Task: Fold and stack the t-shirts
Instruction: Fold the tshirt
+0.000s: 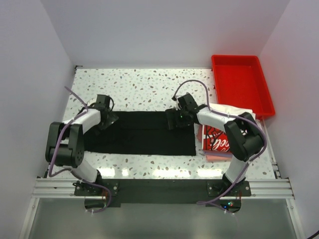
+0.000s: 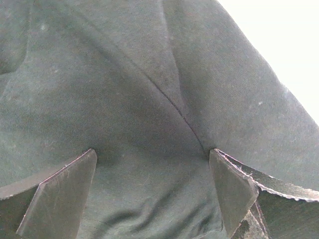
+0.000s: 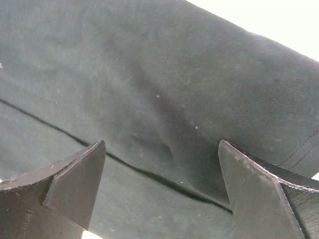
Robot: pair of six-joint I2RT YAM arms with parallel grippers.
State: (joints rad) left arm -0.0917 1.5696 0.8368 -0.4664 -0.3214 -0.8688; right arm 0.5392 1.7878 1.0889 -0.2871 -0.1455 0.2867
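Note:
The black t-shirt (image 1: pixel 144 139) lies folded into a long flat strip across the middle of the table. My left gripper (image 1: pixel 106 117) is down on its far left end, and my right gripper (image 1: pixel 175 118) is on its far edge near the right end. In the left wrist view the gripper (image 2: pixel 152 154) is open, with its fingertips (image 2: pixel 75 179) resting on black cloth (image 2: pixel 124 74). In the right wrist view the gripper (image 3: pixel 162 147) is also open and straddles a fold edge in the black cloth (image 3: pixel 174 74). Under my right arm lies a white t-shirt with a red-and-black print (image 1: pixel 214 139), with a pinkish one (image 1: pixel 215 157) beneath it.
A red plastic tray (image 1: pixel 241 84) stands at the back right corner. White walls close in the speckled table (image 1: pixel 149 87) on three sides. The metal rail (image 1: pixel 159 188) with the arm bases runs along the near edge.

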